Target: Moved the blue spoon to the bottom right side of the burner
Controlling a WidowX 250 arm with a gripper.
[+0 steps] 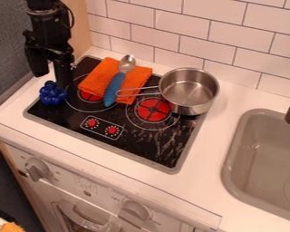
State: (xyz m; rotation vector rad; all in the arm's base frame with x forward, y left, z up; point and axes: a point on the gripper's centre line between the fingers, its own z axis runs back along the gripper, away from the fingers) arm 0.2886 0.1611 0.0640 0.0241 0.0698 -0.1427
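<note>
Nearest you are the oven knobs (pixel 38 169), and above them the front strip of the white table (pixel 93 152). Next comes the black burner (pixel 138 147), whose lower right part, below the red ring, is where your spoon should end up. The pair of red dials (pixel 102 126) sits to the left of that spot. Farther in, a knobbly blue toy (pixel 53 94) rests at the burner's left edge. Your blue spoon (pixel 114 87) lies aslant on the folded orange cloth (pixel 100 76), handle end towards you, metal bowl away. The steel pot (pixel 189 92) stands to its right, its wire handle reaching to the spoon's; you cannot tell whether the two touch. At the upper left hangs your tool (pixel 51 80), fingers apart with nothing between them, near the toy. You look to be at the approach, with the spoon not yet grasped. Next, bring the tool right, over the spoon, line the fingers up across its handle and close without pinching cloth or pot handle. Lift clear of both before you carry it towards you and right.
</note>
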